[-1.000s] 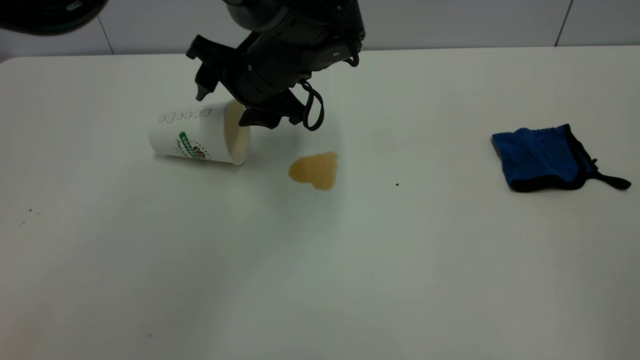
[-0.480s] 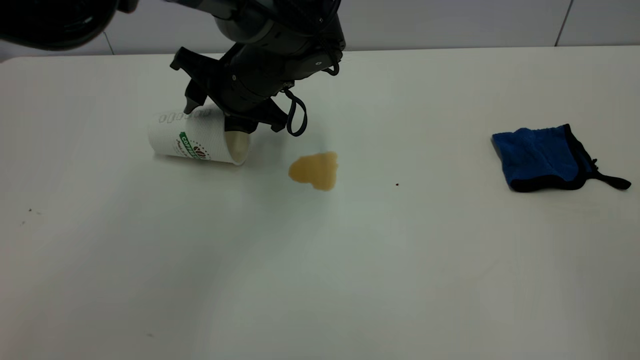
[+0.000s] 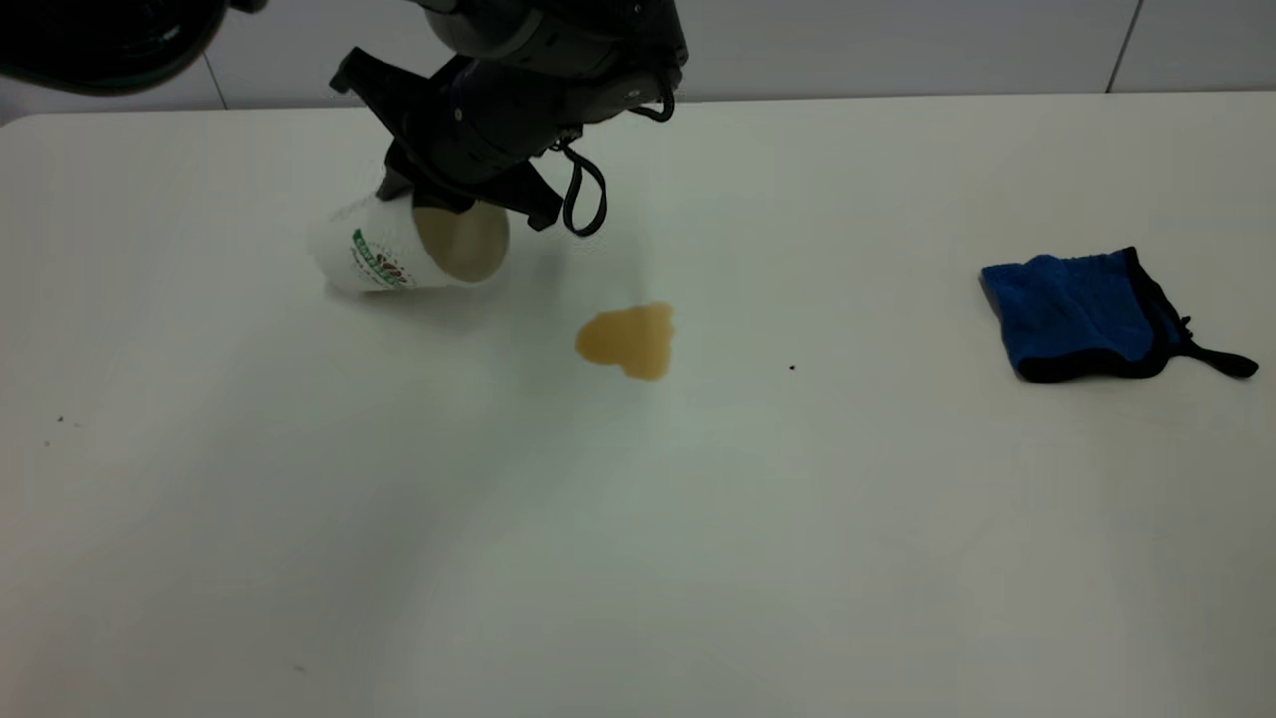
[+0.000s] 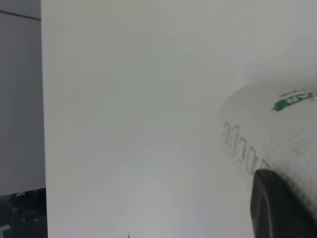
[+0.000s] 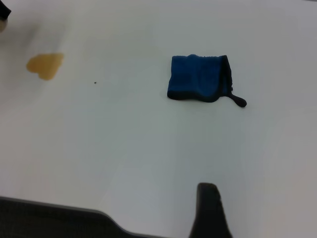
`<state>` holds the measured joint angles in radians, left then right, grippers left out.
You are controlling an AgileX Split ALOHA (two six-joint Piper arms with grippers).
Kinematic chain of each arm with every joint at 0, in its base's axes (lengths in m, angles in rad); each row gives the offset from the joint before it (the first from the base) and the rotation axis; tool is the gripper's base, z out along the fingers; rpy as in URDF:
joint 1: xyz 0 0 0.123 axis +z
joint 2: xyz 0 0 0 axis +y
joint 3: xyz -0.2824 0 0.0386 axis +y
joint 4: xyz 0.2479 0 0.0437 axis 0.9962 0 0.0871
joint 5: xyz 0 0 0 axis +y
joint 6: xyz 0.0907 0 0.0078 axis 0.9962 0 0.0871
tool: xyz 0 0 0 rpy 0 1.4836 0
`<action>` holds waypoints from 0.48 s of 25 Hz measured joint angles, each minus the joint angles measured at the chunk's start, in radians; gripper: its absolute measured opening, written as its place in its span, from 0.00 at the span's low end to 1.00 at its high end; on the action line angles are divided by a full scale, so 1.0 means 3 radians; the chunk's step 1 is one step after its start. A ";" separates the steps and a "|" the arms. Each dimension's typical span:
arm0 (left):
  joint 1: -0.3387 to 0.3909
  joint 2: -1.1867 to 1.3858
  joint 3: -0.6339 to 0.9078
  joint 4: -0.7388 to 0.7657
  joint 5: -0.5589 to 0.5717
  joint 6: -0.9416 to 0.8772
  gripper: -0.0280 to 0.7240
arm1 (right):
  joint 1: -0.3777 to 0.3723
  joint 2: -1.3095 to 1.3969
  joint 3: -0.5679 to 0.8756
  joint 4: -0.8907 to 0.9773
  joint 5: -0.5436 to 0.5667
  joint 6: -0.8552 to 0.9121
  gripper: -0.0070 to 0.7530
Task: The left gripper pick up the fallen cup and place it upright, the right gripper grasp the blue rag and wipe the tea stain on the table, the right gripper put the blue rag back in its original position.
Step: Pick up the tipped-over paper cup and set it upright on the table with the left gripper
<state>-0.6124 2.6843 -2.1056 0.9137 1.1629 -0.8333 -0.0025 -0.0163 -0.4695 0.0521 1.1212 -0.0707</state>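
Off-white and smooth, the table [image 3: 638,558] fills your exterior view, with a grey wall [image 3: 897,45] behind its far edge. You have two arms, but only one is over the work: the left gripper [image 3: 454,194] reaches down from the far side at the left, its looped black cable [image 3: 583,194] hanging beside it. Its black fingers are clamped on the rim end of the one cup [image 3: 404,249], which is tilted, mouth raised toward you and showing its cream inside, base end low by the tabletop. In your left wrist view one black finger [image 4: 277,208] presses against the white textured wall of the cup [image 4: 277,134]. The right gripper [image 5: 210,210] shows only as a dark fingertip in its own wrist view, held well back from everything; you cannot tell whether it is apart or together. One blue rag [image 3: 1082,314] lies folded far to the right, untouched. One tea stain [image 3: 628,341] sits just right of the cup, not touching it. Between stain and rag lies one tiny dark speck [image 3: 793,368].
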 joint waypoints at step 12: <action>0.0651 -0.0521 -0.0959 -0.1793 0.0013 0.1636 0.05 | 0.0000 0.0000 0.0000 0.0000 0.0000 0.0000 0.76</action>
<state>-0.4172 2.5280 -2.3934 0.3759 1.1668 -0.3426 -0.0025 -0.0163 -0.4695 0.0521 1.1212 -0.0707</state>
